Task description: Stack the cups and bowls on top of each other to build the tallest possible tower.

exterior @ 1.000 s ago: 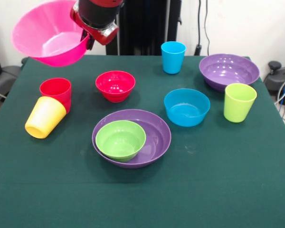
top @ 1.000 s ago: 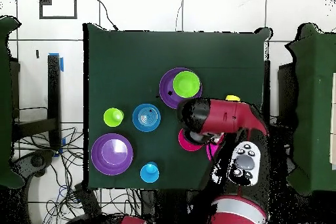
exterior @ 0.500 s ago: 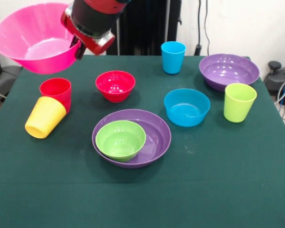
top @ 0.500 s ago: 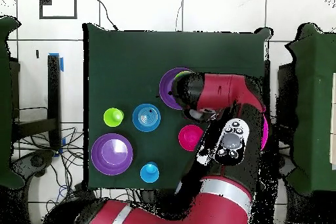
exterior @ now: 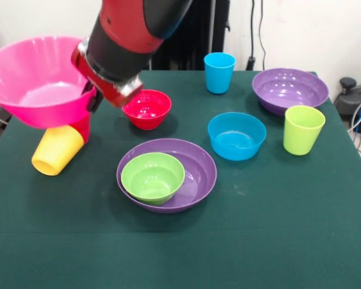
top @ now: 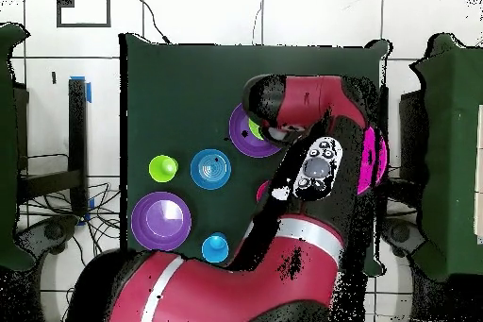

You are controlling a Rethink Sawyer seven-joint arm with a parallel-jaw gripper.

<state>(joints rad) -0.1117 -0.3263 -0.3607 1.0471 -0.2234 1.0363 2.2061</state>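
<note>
So the thing to watch here is where the big pink bowl (exterior: pixel 39 81) sits relative to everything it could land on. The tool (exterior: pixel 95 96) is clamped onto the bowl's rim on the side nearest the arm, and the bowl hangs off it in the air, mouth up and tipped a little, out past the bench's (exterior: pixel 180 253) edge on the picture's left in the front view. Right underneath it are the red cup (exterior: pixel 81 127), of which only a sliver shows below the bowl, and the yellow cup (exterior: pixel 55 149), lying on its side with its base toward the camera and resting against the red one.

If the plan is a tall tower, my guess is the pink bowl wants to be a base, and nothing's stacked there yet. The only nesting going on is the small green bowl (exterior: pixel 152 176) sitting inside the near purple bowl (exterior: pixel 195 171), which is off toward the bench's middle from the pink one. So the carried bowl would have to travel inward and toward the camera to get near that pair.

Everything else stands alone and apart: small red bowl (exterior: pixel 147 108) just beside the arm's wrist, blue bowl (exterior: pixel 236 135), blue cup (exterior: pixel 219 72), the far purple bowl (exterior: pixel 290 89) and the lime green cup (exterior: pixel 303 129) next to it.

The overhead view is mostly arm; the pink bowl (top: pixel 370 160) only peeks out at its side.
</note>
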